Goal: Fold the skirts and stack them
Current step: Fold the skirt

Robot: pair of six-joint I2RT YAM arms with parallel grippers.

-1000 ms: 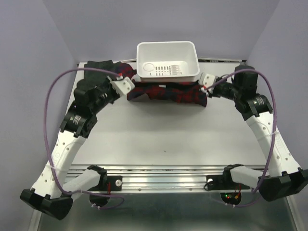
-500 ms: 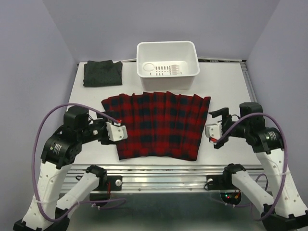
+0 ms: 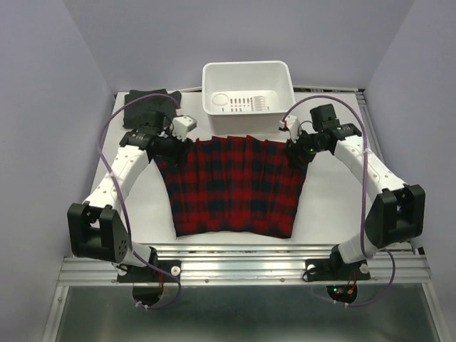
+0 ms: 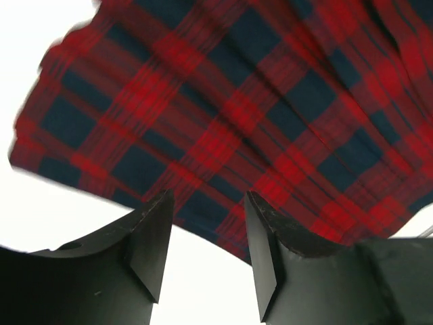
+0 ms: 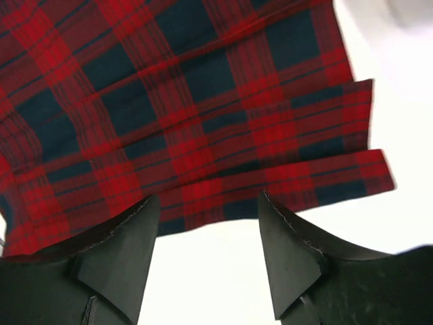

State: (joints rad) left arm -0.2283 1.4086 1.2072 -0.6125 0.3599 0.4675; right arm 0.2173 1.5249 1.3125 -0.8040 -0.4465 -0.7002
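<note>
The plaid skirt is lying flat; left pincer and right pincer are hovering apart over its far corners, needing matched pinches for a straight fold.

The white table carries a plaid skirt spread flat at its middle, a grey skirt at the far left corner, and a white tub at the far edge.

A white rectangular plastic tub stands upright at the middle of the white worktop's far edge. A ribbed aluminium rail runs along the near edge.
</note>
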